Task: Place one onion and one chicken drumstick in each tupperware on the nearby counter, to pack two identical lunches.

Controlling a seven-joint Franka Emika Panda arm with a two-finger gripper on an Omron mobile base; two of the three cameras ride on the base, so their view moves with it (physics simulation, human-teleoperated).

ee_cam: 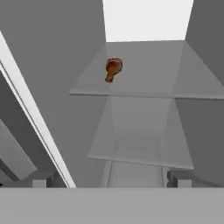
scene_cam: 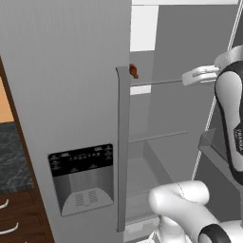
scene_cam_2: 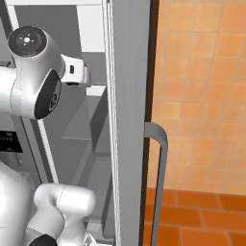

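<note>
Chicken drumstick (ee_cam: 113,69) lies on the upper glass shelf (ee_cam: 144,83) inside the open fridge, left side, near the shelf's front edge. Gripper (ee_cam: 113,178) spread wide, holding nothing, well short of the drumstick, out in front of the shelves. Risks: the piece is small and club-shaped, so a pinch on the thin bone end could slip or push it deeper; coming in low could knock fingers on the shelf lip. Lower glass shelf (ee_cam: 140,151) sits bare below. Closed fridge door (scene_cam: 66,95) and its handle (scene_cam: 123,147) crowd the left of the approach.
</note>
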